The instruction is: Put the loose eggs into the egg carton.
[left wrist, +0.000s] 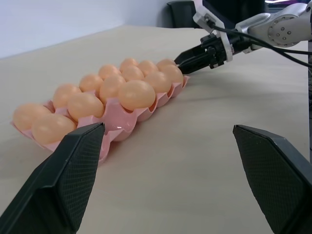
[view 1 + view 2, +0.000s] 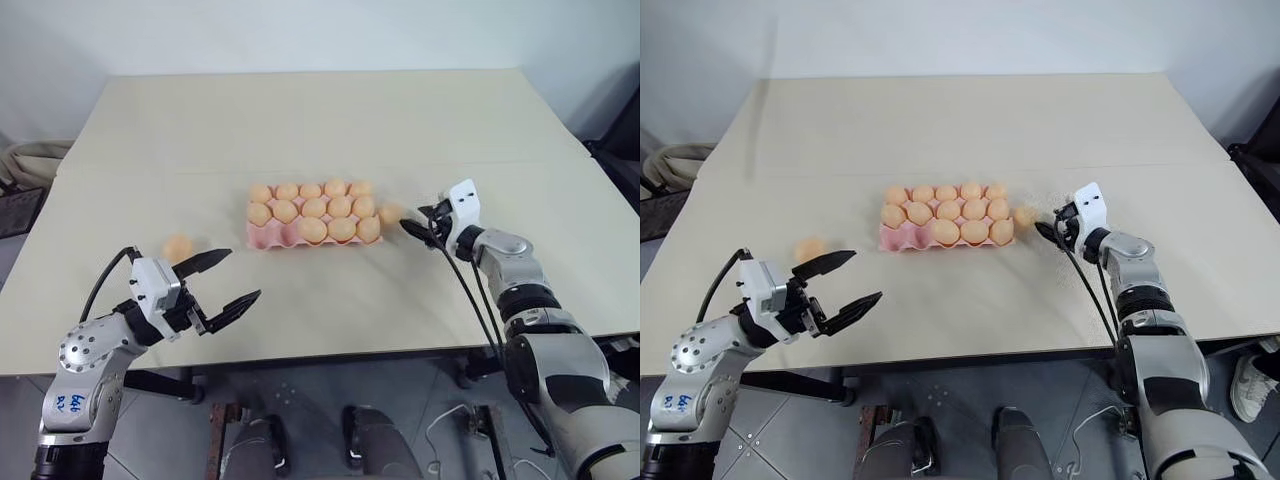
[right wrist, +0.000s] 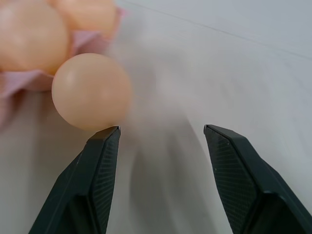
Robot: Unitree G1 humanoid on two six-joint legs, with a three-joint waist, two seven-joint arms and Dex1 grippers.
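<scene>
The job looks nearly done: the carton (image 2: 312, 221) sits mid-desk (image 2: 330, 120) with most cups filled, though its front-left corner shows bare pink, so at least one cup seems free; two eggs are still loose; one egg (image 2: 390, 213) lies on the desk just beside the carton's right end, with the right pincer (image 2: 420, 231) near it, jaws part-open and holding nothing; the other egg (image 2: 178, 246) lies well to the left, near the left pincer (image 2: 222, 283), which stands wide and empty.
</scene>
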